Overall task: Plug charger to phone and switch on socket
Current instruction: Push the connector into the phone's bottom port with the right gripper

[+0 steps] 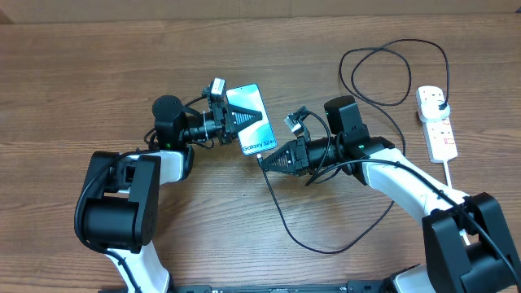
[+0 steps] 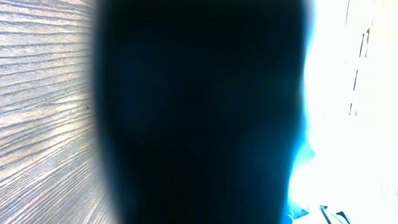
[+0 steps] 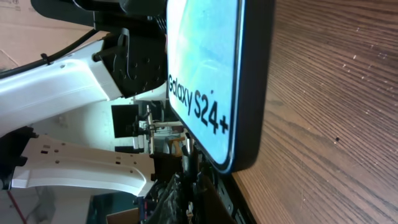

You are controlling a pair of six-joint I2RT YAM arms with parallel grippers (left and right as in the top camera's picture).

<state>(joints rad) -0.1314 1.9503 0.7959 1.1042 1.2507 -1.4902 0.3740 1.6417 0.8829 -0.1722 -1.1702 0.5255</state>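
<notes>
The phone point(image 1: 254, 114), with a light-blue screen and "Galaxy S24+" text at its near end, is held up above mid-table. My left gripper point(image 1: 238, 120) is shut on its left side. The left wrist view is mostly a dark blur, with the glowing screen point(image 2: 339, 93) at the right. My right gripper point(image 1: 267, 159) is shut on the connector end of the charger, right at the phone's near end. In the right wrist view the phone point(image 3: 202, 74) fills the top and the jaws point(image 3: 193, 186) sit just below its end. The black cable point(image 1: 326, 248) loops to its plug point(image 1: 437, 101) in the socket point(image 1: 441, 137).
The charger's slack forms a loop point(image 1: 391, 57) at the back right and another near the front edge. The socket's white lead point(image 1: 453, 175) runs toward the right arm. The left arm's white link point(image 3: 62, 81) shows behind the phone in the right wrist view.
</notes>
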